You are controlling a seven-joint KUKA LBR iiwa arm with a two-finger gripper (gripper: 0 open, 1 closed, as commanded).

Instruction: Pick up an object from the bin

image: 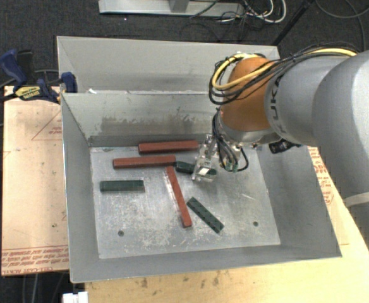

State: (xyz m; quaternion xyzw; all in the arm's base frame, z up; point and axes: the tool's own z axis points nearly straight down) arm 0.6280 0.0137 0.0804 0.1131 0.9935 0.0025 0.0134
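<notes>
Downward, tool [203,168] beside green block [184,166].

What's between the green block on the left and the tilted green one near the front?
In the camera view, a slanted reddish-brown stick lies between the left dark green block and the tilted dark green block.
</notes>
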